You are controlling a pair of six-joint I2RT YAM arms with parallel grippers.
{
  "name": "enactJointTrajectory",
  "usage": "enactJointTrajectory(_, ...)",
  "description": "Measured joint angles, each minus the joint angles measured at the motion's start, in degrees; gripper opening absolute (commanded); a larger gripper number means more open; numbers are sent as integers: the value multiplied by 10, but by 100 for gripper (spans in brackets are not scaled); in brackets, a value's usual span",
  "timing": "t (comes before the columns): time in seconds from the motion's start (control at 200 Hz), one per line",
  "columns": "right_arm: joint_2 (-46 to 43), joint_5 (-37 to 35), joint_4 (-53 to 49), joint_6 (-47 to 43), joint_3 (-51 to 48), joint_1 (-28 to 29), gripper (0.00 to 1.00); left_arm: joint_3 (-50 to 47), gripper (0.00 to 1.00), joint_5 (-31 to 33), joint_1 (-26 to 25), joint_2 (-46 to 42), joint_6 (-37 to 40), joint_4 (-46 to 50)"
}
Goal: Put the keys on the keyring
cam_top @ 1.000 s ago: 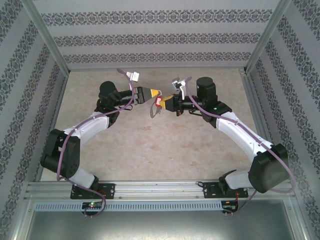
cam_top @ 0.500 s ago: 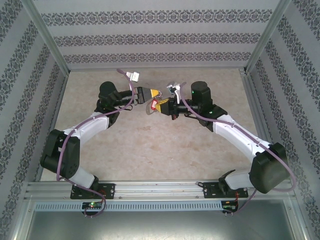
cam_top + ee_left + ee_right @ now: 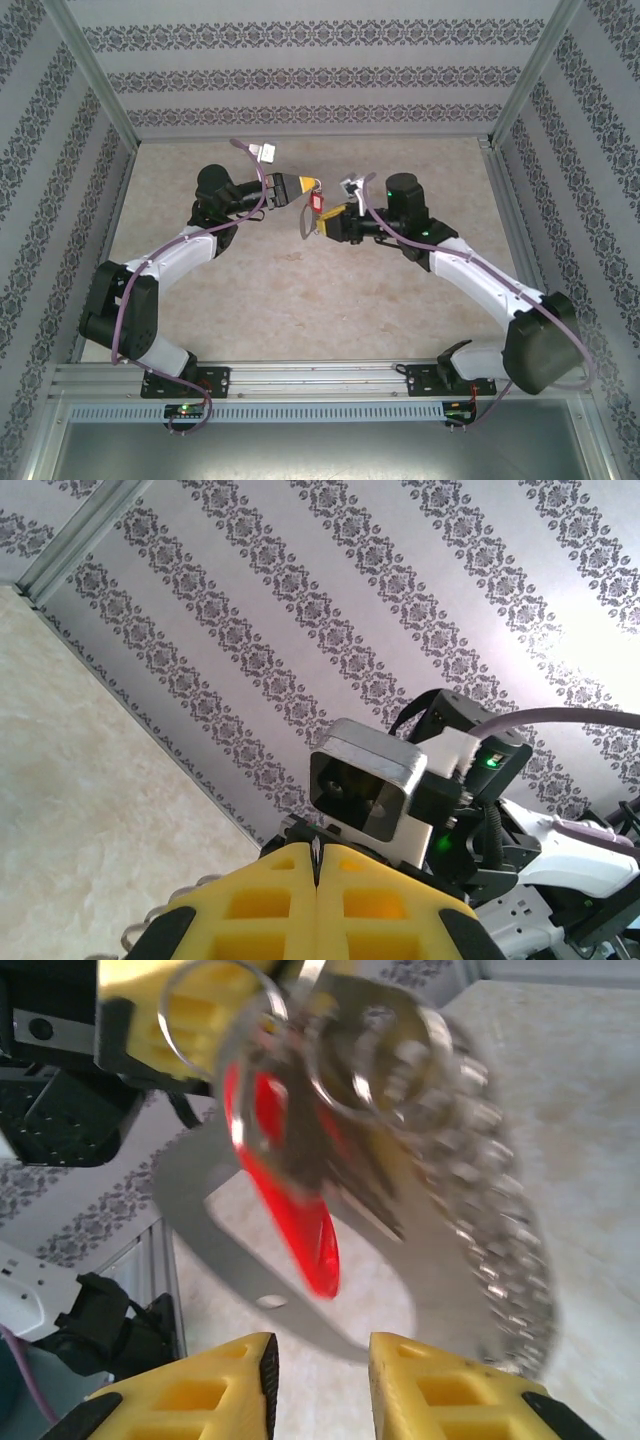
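- Right wrist view: the right gripper (image 3: pixel 318 1355) was released, its fingers apart at 6 o'clock.
- The keyring (image 3: pixel 215 1250) hung just above that gap, towards 12 o'clock, touching neither finger.
- The keys (image 3: pixel 300 1230), a red tag with a blurred silver key, hung across the loop's opening.
- The left gripper (image 3: pixel 315 880) was clenched on the keyring's top, at 11 o'clock.
- The table (image 3: pixel 560 1080) lay behind.

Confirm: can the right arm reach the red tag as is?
Probably yes. The right fingers are open and the tag hangs just ahead of their gap, only the keyring's lower rim between. The left fingers grip the keyring higher up, clear of the tag.
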State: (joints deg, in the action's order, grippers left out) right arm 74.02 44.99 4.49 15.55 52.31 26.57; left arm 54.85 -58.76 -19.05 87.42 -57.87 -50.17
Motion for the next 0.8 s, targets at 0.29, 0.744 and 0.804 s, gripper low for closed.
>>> enactJointTrajectory(0.29,-97,-35,35,42,-23,-50,36,0,0,4,0,0,-1,-24)
enactJointTrajectory(0.744,11,-78,143,145,41,-16,36,0,0,5,0,0,-7,-35)
enactJointTrajectory(0.804,21,-81,160,163,42,-13,35,-2,0,5,0,0,-7,-37)
